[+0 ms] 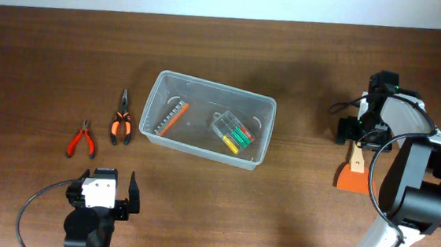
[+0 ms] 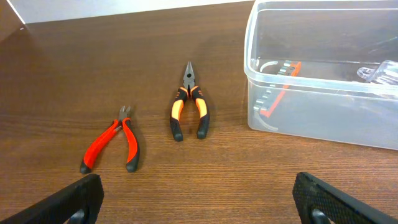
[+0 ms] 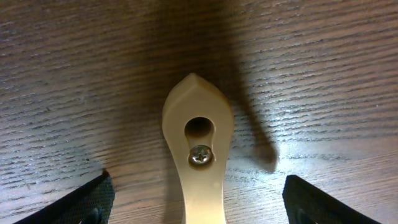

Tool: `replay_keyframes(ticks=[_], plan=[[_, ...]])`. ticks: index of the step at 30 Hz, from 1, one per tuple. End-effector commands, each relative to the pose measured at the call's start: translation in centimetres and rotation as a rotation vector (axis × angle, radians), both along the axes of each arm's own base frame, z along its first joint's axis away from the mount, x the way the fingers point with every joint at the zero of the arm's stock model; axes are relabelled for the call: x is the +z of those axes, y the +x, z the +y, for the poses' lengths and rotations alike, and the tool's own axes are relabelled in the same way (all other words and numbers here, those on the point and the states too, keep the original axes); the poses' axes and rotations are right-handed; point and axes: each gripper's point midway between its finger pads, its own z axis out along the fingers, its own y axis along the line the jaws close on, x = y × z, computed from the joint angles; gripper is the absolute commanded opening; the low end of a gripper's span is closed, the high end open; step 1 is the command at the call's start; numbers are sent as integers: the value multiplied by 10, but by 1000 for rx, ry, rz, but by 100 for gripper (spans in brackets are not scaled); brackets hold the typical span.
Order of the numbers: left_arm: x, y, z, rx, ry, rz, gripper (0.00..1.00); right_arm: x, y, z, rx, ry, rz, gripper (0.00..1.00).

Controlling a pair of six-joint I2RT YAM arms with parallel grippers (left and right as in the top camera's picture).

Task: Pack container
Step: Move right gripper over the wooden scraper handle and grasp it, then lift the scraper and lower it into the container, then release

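Wooden surface [image 1: 52, 55]: scraper handle [image 3: 198, 182] is being straddled by the spread right jaws, container [image 1: 215, 87] well apart from them; left jaws also spread. Risk: handle being skidded by off-centre closing.

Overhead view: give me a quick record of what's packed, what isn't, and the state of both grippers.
container: clear plastic tub, open top
inside: orange bit strip; clear bit case
not packed: red pliers; orange-black long-nose pliers; wooden-handled scraper
left gripper: open, empty, short of both pliers
right gripper: open, fingers either side of the scraper handle, not closed on it
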Motion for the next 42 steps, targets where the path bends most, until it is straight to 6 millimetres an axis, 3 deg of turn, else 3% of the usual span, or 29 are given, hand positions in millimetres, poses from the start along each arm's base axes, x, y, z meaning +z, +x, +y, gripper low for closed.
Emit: replay_keyframes(ticks=[1, 3, 5, 8, 10, 17, 21, 30, 35, 42], plan=[[-2, 0, 0, -5, 21, 1, 99, -25, -12, 2, 4, 5, 77, 87], [-2, 0, 0, -5, 21, 1, 99, -25, -12, 2, 3, 6, 77, 86], [-2, 0, 0, -5, 21, 1, 99, -25, -14, 4, 0, 14, 83, 78], [-2, 0, 0, -5, 21, 1, 99, -25, -21, 7, -8, 28, 112, 50], [-2, 0, 0, -5, 21, 1, 99, -24, -23, 8, -9, 31, 122, 42], [-2, 0, 0, -5, 21, 1, 99, -24, -30, 9, -22, 35, 147, 41], [-2, 0, 0, -5, 21, 1, 99, -23, -29, 9, -34, 33, 143, 17], [-2, 0, 0, -5, 21, 1, 99, -17, -21, 8, -34, 33, 122, 4], [-2, 0, 0, -5, 21, 1, 99, 13, 0, 5, -41, 34, 71, 4], [-2, 0, 0, -5, 21, 1, 99, 90, 42, 2, -27, 13, -68, 4]])
